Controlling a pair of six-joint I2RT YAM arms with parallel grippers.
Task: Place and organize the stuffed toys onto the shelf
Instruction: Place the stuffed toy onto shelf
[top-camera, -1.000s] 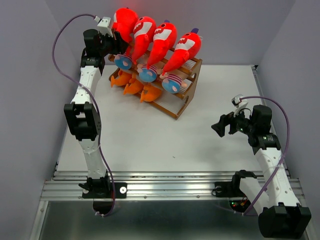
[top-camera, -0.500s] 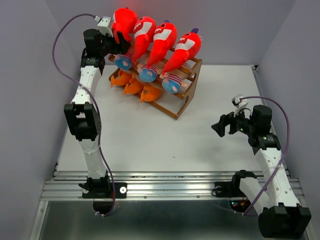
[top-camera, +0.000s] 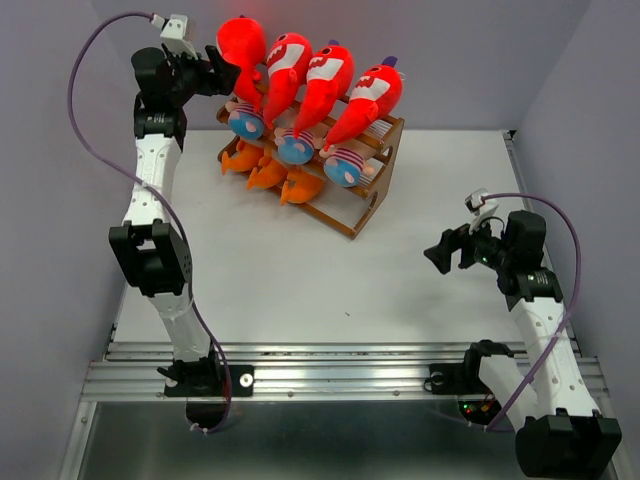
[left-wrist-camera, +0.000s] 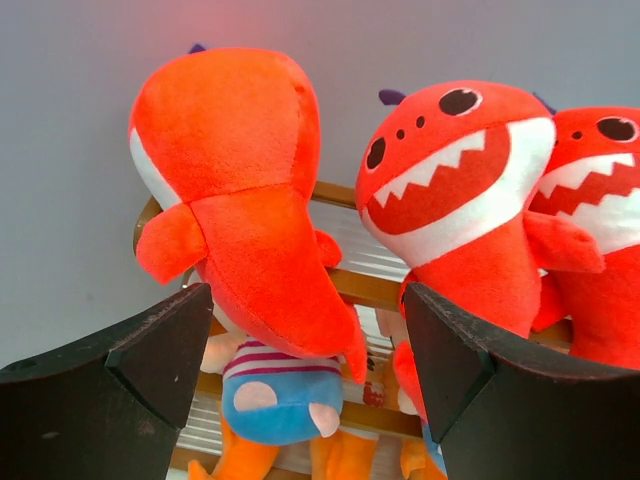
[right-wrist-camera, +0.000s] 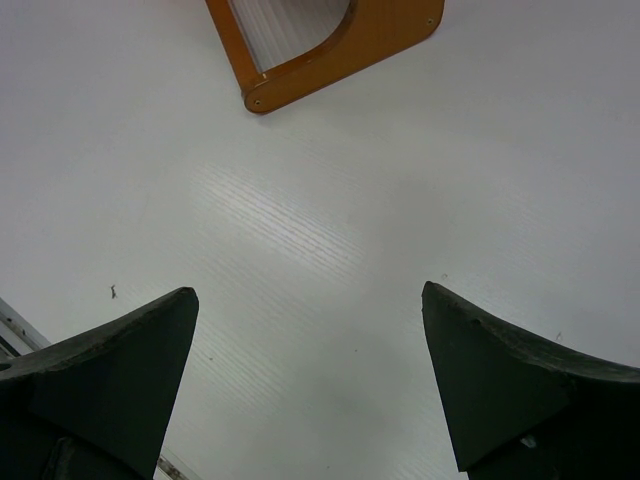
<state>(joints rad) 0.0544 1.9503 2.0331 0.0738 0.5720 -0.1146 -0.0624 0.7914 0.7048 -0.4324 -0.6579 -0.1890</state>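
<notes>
Stuffed toys (top-camera: 320, 80) sit in rows on the shelf (top-camera: 372, 205), a little left of centre at the back of the table (top-camera: 300, 285).

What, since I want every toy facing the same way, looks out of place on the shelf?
The leftmost red shark on the shelf's top tier is turned away, showing mostly its plain back, while the three red sharks beside it show their toothy faces. The open left gripper hovers beside it.

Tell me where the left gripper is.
Top view, far left: the left gripper hangs open beside the leftmost red shark atop the shelf.
</notes>
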